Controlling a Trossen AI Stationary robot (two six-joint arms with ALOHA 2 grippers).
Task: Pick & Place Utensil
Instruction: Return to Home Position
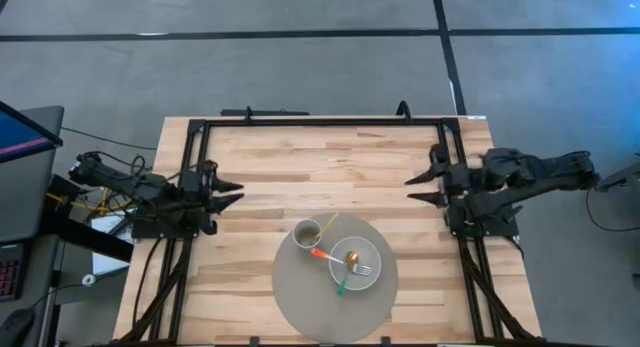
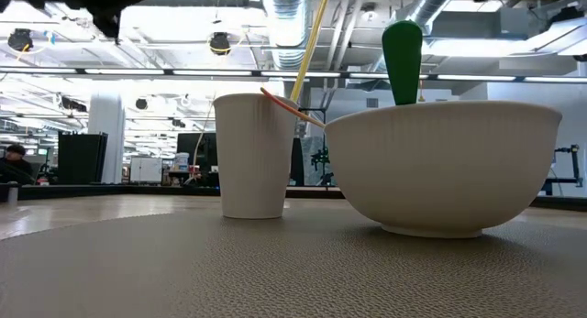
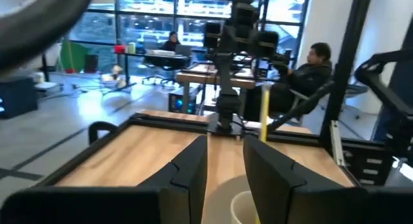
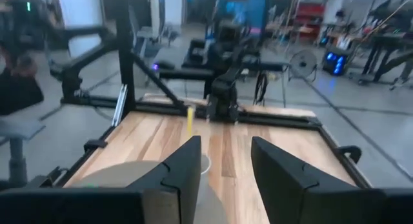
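A white bowl (image 1: 358,263) sits on a round grey mat (image 1: 300,297). In it lie an orange-handled fork and a green-handled gold spoon (image 1: 351,257). A white cup (image 1: 307,233) beside the bowl holds a yellow stick (image 2: 312,43). In the low view the cup (image 2: 249,155) stands left of the bowl (image 2: 445,167), and the green handle (image 2: 402,50) leans up over the rim. My left gripper (image 1: 240,193) hovers open at the table's left side, my right gripper (image 1: 410,188) open at the right side. Both are far from the bowl.
A black frame (image 1: 320,121) runs around the wooden table top (image 1: 320,167), with rails along the left and right sides beneath the arms. Bare wood lies between the two grippers and beyond the mat. People sit at desks in the room behind (image 3: 313,56).
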